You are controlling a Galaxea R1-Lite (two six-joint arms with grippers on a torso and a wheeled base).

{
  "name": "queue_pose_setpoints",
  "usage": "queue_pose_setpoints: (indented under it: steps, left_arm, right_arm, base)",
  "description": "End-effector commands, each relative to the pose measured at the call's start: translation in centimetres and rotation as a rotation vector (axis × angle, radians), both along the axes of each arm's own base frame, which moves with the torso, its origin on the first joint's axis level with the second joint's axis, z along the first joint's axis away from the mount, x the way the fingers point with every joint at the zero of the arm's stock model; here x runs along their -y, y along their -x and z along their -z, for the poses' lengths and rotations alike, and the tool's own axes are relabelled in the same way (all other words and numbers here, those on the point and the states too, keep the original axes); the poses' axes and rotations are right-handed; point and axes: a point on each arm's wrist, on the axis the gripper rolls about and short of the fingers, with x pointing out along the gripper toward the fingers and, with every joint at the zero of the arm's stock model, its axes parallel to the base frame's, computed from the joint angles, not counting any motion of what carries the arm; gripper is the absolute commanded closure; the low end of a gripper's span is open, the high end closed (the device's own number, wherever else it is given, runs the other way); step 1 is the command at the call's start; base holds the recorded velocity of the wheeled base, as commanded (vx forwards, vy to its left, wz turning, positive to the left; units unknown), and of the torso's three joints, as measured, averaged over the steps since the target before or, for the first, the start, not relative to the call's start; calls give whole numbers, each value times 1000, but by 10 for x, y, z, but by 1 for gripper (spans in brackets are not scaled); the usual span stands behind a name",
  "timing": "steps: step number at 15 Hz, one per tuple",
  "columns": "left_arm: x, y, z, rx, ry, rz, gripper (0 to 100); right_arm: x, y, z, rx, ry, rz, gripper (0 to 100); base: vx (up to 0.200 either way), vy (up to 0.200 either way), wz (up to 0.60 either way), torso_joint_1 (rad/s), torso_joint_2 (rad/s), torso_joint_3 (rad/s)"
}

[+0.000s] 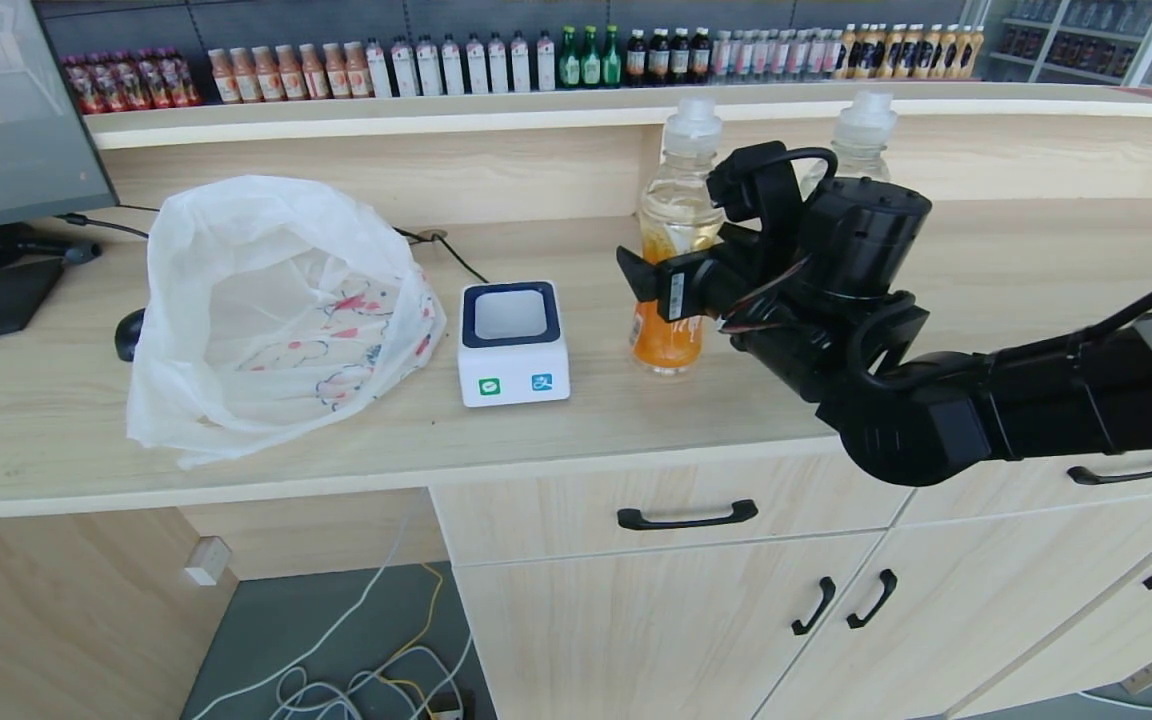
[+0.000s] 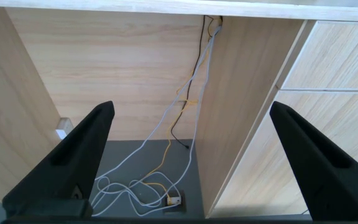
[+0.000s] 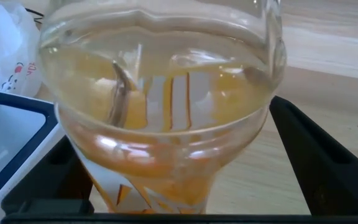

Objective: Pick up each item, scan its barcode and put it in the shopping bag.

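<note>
You face a pale wood counter (image 1: 56, 430) with drawers beneath. A long row of drink bottles (image 1: 536, 60) lines the shelf behind it. A white bag (image 1: 266, 310) with red and blue print sits open near the counter's left end. At the middle is a white scanner (image 1: 513, 342) with one green and one blue square icon. Right of it a bottle (image 1: 676, 210) of orange drink stands upright, its label too small to read. Your right gripper (image 1: 671, 285) surrounds it, fingers spread wide. Your left gripper (image 2: 191, 107), fingers wide apart, hangs below the counter before loose cables (image 2: 148, 180).
</note>
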Motion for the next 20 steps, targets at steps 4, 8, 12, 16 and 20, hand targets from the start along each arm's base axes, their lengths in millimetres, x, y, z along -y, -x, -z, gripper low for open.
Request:
queue_pose_setpoints:
  steps: [4,8,12,16,20]
  left_arm:
    - [0,0,0,1,0,0,0]
    - [0,0,0,1,0,0,0]
    - [0,0,0,1,0,0,0]
    - [0,0,0,1,0,0,0]
    - [0,0,0,1,0,0,0]
  right_arm:
    - [0,0,-1,2,-1,-1,0]
    - [0,0,-2,6,-3,1,100]
    - [-1,0,-4,13,-7,-1,100]
    - [1,0,-6,18,-11,2,100]
    - [2,2,-9,24,-15,2,100]
  base:
    - [0,0,0,0,0,0]
    - [0,0,0,0,0,0]
    - [0,0,0,0,0,0]
    - [0,0,0,0,0,0]
    - [0,0,0,0,0,0]
